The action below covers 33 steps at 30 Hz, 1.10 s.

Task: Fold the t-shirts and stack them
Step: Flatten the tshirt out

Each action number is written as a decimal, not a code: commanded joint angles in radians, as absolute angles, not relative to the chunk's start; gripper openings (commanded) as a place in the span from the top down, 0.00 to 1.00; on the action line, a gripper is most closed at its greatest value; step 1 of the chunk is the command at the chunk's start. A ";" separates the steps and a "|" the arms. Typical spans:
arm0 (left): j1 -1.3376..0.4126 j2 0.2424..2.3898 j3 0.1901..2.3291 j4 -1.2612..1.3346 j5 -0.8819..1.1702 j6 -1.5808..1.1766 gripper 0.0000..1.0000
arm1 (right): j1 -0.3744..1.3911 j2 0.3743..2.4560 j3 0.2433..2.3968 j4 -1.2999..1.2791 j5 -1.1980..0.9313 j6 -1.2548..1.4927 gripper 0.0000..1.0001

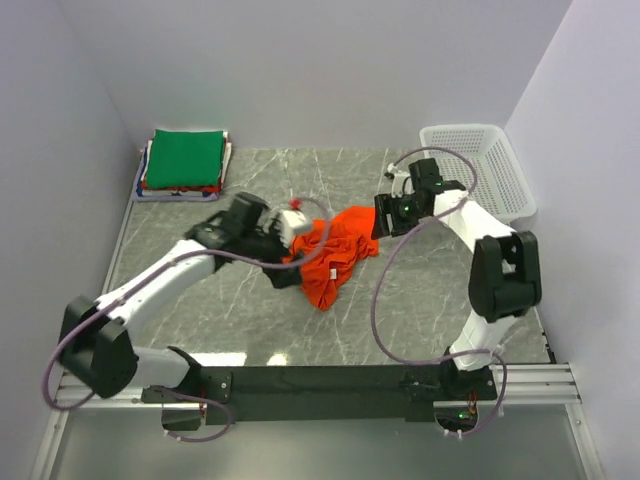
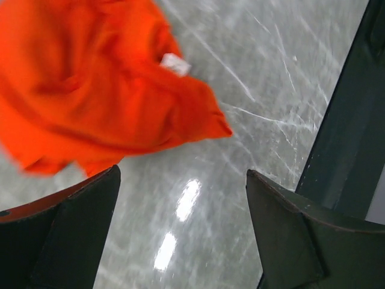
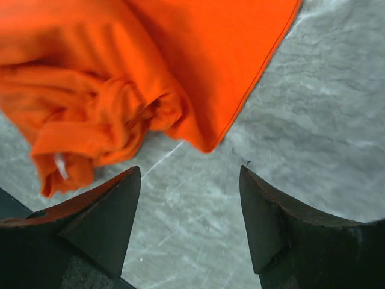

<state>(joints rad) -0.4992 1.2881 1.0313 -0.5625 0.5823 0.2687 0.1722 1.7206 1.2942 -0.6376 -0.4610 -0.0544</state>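
Orange t-shirt (image 1: 335, 255) lies crumpled mid-worktop (image 1: 430, 300), its long run trailing from the far right toward the near edge. Left end effector (image 2: 181, 174) hangs at its left edge with jaws spread wide and nothing between them. Right end effector (image 3: 189, 170) is at the far right corner of the shirt, also released, gripping nothing. Green t-shirt (image 1: 183, 158) tops a folded stack at the far left. White basket (image 1: 505, 180) sits at the far right.

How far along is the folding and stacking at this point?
Done: a folded pile with the green cloth t-shirt on top sits at the far left corner. In hand: the bright orange cloth t-shirt lies crumpled in the middle, with the left gripper and right gripper open beside it, holding nothing. Left: flatten, fold and stack it.
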 commanded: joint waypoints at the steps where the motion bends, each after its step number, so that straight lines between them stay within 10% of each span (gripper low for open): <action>1: -0.647 1.362 1.023 -0.451 0.411 0.310 0.09 | 0.186 1.807 1.330 -0.569 -0.456 -0.008 0.27; 12: -0.880 1.638 1.017 -0.276 0.127 0.288 0.06 | 0.184 2.015 1.420 -0.503 -0.468 0.101 0.32; 15: -0.881 1.648 0.997 -0.281 0.078 0.298 0.23 | 0.186 2.048 1.433 -0.500 -0.475 0.115 0.41; 22: -0.677 1.481 0.974 -0.431 0.205 0.313 0.91 | 0.141 1.990 1.413 -0.534 -0.560 0.117 1.00; 33: -0.115 1.334 0.934 -0.623 0.463 0.702 0.99 | 0.113 1.603 1.118 -0.568 -0.796 0.103 1.00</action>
<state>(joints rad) -0.1925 1.2961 0.9607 -0.5373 0.3569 0.5396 0.1005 1.6867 1.1618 -0.5468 -0.6613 0.1101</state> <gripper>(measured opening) 0.029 0.006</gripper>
